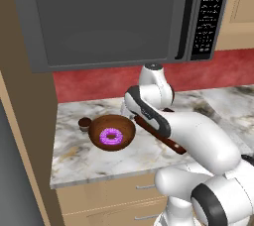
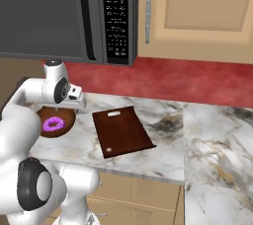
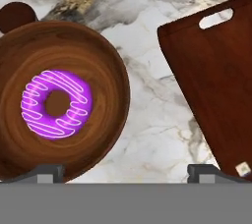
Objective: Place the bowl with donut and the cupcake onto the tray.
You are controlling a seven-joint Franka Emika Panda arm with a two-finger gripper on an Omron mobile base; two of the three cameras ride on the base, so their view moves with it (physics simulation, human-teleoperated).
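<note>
Above the bench gap between bowl (image 3: 64,100) and tray (image 3: 216,85), the jaws hang released — shift toward the bowl's near rim, then descend squarely.

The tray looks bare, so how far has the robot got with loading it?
Nothing is done yet: the tray holds nothing. The bowl with the donut sits on the counter beside it, the cupcake at the bowl's far side. The open claw hovers between bowl and tray, gripping nothing. Both moves remain.
</note>
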